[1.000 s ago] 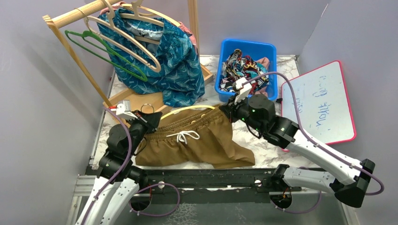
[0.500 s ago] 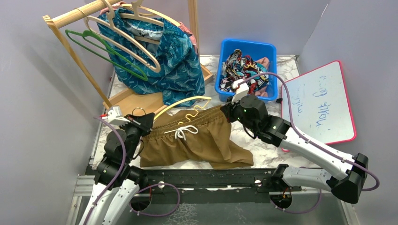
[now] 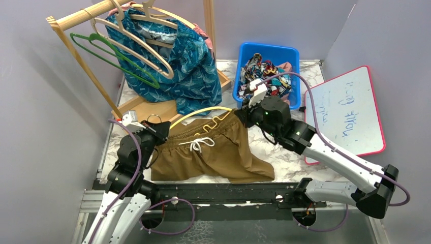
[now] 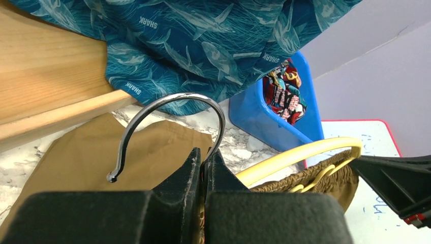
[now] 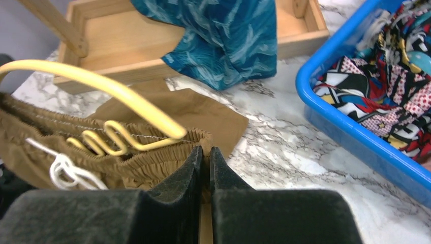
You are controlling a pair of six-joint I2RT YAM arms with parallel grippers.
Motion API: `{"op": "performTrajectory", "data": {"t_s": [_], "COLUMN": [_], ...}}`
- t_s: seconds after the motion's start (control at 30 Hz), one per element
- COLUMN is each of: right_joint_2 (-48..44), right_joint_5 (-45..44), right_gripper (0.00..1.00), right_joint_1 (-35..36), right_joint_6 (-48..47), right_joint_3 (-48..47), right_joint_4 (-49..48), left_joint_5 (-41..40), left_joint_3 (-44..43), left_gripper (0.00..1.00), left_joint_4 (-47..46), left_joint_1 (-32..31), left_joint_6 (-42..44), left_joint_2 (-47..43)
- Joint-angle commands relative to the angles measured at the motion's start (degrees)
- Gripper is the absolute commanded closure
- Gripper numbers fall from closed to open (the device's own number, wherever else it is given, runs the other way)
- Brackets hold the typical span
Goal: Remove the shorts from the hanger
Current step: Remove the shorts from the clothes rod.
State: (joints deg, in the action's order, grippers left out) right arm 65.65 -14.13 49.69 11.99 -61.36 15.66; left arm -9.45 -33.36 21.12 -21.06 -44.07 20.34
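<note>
Left gripper point(image 4: 204, 160) is shut tight on the neck of the yellow hanger point(image 4: 300, 152), and the bare metal hook point(image 4: 167, 101) curls up out of the closed fingers. Right gripper point(image 5: 206, 155) is also closed, pinching the gathered waistband point(image 5: 167, 152) of the olive-brown shorts point(image 3: 213, 152) at its right end.

From the top camera, the shorts hang from the grippers above the marble table point(image 3: 289, 162) at the centre. The left gripper is at their 10 o'clock corner and the right gripper at their 1 o'clock corner. The hanger arches over the waistband between the two, and the white drawstring point(image 3: 201, 145) sits just below it.

The right wrist camera shows the hanger's wavy lower bar lying at the waistband opening. Its near end is blurred, so whether it sits inside the fabric cannot be told. Both sets of pads hide their own contact points. The left arm covers the shorts' 9 o'clock edge.
</note>
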Motion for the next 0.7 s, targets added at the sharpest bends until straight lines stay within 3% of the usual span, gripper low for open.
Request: {"op": "performTrajectory", "data": {"t_s": [0.0, 0.13, 0.27, 0.43, 0.57, 0.67], "right_joint_2": [-2.2, 1.7, 1.7, -3.3, -8.3, -11.5], "right_joint_5": [8.5, 9.4, 6.8, 2.6, 3.7, 9.6], "right_gripper": [0.91, 0.9, 0.83, 0.53, 0.42, 0.36], "right_joint_1": [-0.9, -0.9, -0.9, -0.9, -0.9, -0.9], "right_joint_6": [-5.4, -1.9, 0.6, 1.4, -0.4, -3.6], "right_joint_3": [2.9, 4.3, 5.7, 5.2, 4.7, 4.5], "right_joint_4": [-2.8, 2.6, 5.4, 9.2, 9.1, 7.3], "left_joint_5": [1.6, 3.0, 4.3, 3.9, 5.8, 8.1], "left_joint_3": [-1.6, -0.7, -0.7, 1.0, 1.5, 0.8], "left_gripper": [1.0, 1.0, 1.0, 1.0, 1.0, 1.0], "left_joint_4": [-3.7, -5.2, -5.9, -7.5, -8.7, -8.6], "left_joint_1": [0.7, 0.6, 0.6, 0.6, 0.7, 0.6], "left_joint_6": [2.2, 2.0, 2.5, 2.7, 3.6, 5.9], "left_joint_2": [-0.5, -0.5, 0.5, 0.6, 1.9, 3.4]}}
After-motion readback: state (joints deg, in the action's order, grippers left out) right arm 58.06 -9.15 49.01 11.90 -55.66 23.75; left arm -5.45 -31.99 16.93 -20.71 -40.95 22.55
